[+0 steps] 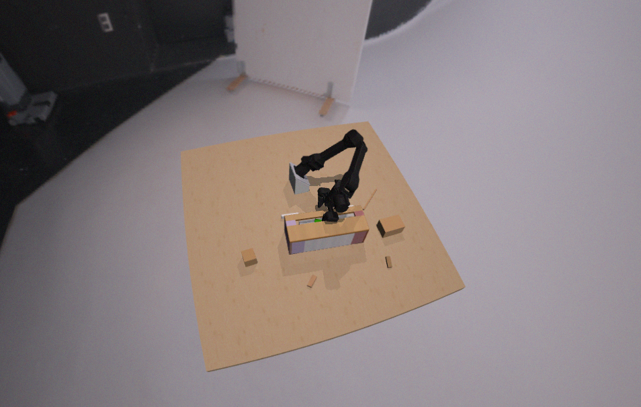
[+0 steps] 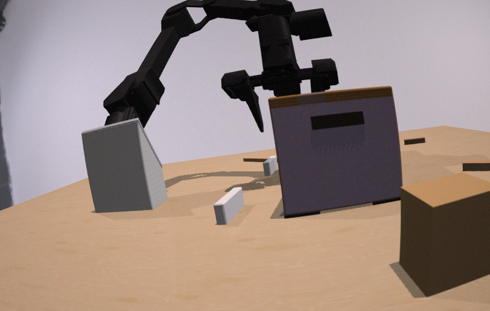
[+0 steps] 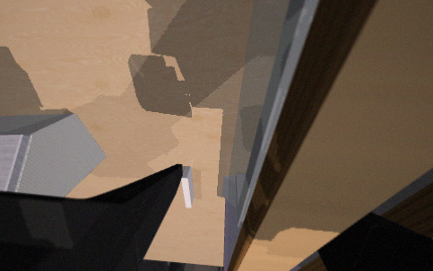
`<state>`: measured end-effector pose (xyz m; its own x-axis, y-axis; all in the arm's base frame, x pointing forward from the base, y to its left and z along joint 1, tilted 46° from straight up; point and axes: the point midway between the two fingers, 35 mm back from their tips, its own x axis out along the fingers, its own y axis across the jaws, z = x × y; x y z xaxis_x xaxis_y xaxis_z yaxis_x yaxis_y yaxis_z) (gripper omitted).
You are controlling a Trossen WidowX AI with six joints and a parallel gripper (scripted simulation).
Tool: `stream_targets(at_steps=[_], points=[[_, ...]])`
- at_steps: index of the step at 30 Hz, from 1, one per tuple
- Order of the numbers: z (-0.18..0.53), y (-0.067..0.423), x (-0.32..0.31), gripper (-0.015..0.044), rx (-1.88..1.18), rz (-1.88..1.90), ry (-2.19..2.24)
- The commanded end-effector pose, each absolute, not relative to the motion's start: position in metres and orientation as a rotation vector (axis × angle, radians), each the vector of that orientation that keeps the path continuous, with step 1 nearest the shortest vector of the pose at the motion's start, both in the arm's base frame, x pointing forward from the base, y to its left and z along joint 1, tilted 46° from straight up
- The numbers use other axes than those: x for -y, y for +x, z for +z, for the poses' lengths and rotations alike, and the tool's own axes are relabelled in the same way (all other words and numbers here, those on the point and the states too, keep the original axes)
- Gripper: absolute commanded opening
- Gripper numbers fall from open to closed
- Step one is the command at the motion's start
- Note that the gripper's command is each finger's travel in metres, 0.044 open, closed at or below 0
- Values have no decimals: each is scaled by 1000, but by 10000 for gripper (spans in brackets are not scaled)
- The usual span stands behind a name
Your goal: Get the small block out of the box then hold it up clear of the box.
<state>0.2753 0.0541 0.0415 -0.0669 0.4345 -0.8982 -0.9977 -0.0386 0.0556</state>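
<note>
Small green block (image 1: 317,220) lying on the shelf inside the box (image 1: 327,237), seen from the top view only as a tiny bright green spot behind the wooden lid, toward the 9 o'clock half of the box; shape and faces too small to tell. Black hand (image 2: 280,101) hanging over the back edge of the box, just at 3 o'clock of the block, released and wide, with nothing between the fingers. One finger (image 2: 255,110) pointing down outside the box wall, the other hidden behind the lid. Box standing upright on the tan surface (image 1: 242,313), purple end wall with a dark slot. Grey arm base (image 2: 119,170) at 9 o'clock of the box in the exterior view; brown cube (image 2: 450,231) near at 4 o'clock.
</note>
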Motion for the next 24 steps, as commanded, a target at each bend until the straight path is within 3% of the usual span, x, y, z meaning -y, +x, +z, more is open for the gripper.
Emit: stream_targets(at_steps=[1, 24], points=[[36, 274, -50, 400, -906, 1460, -860], [35, 277, -50, 400, -906, 1459, -860]])
